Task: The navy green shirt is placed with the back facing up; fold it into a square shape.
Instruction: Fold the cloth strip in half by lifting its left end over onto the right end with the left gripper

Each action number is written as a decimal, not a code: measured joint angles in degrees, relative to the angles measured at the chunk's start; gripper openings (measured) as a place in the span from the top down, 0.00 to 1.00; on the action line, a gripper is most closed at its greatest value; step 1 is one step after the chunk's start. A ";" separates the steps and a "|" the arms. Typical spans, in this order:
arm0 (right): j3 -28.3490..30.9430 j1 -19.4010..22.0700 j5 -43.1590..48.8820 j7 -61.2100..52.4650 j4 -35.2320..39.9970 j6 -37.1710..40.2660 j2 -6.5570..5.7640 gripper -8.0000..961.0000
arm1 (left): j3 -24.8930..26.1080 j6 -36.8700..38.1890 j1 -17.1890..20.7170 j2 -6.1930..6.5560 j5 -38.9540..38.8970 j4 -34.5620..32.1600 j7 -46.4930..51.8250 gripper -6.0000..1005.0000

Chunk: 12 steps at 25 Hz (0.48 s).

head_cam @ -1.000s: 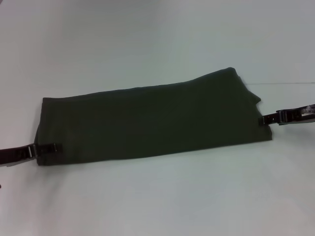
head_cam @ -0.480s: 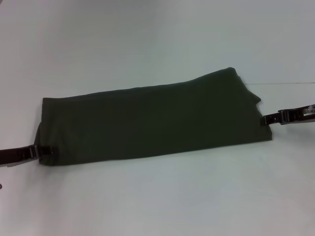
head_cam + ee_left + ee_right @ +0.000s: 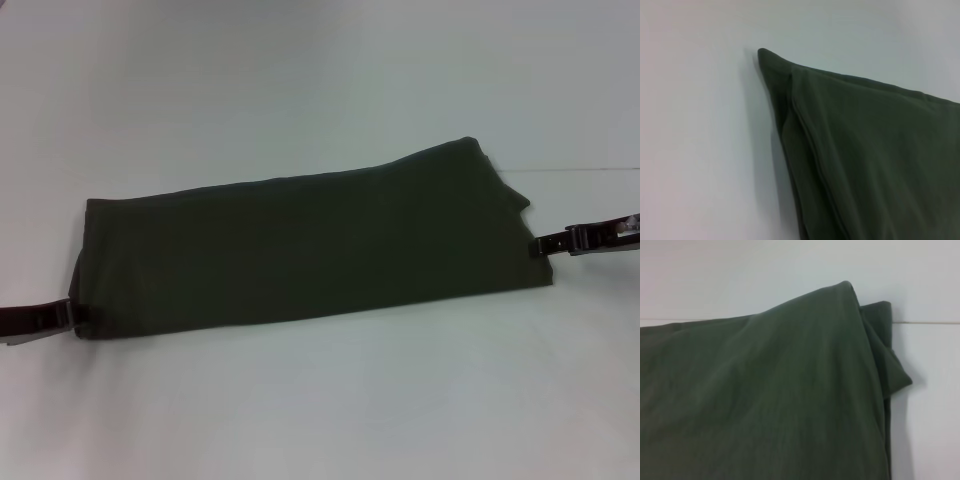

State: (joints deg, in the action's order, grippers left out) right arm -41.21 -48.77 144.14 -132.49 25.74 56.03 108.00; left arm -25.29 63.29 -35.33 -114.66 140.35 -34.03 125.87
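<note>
Whether either set of jaws is apart or together cannot be told. Head view: the left gripper meets one short end of the navy green shirt, the right gripper the other; the band's long axis spans between them on the table. Both arms reach in low, slanting down. Wrist views: plain folded cloth, no lettering.

L gripper: slim, black w/ silver metal | R gripper: same, black + silver
</note>
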 joint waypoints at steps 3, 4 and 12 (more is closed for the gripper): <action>-0.05 0.00 0.06 -0.12 0.01 0.00 -0.07 0.25 | -0.02 -0.04 -0.06 0.06 0.05 -0.05 0.03 0.70; -0.05 0.00 0.07 -0.19 0.01 0.00 -0.09 0.25 | -0.02 -0.05 -0.07 0.10 0.05 -0.07 0.04 0.80; -0.25 -0.43 0.81 -2.06 0.01 0.70 -0.42 0.26 | -0.02 -0.13 -0.33 0.14 0.09 -0.16 -0.03 0.99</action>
State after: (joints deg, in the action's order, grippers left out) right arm -41.46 -49.20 144.95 -134.55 25.75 56.73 107.58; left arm -25.31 63.16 -35.66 -114.52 140.44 -34.19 125.83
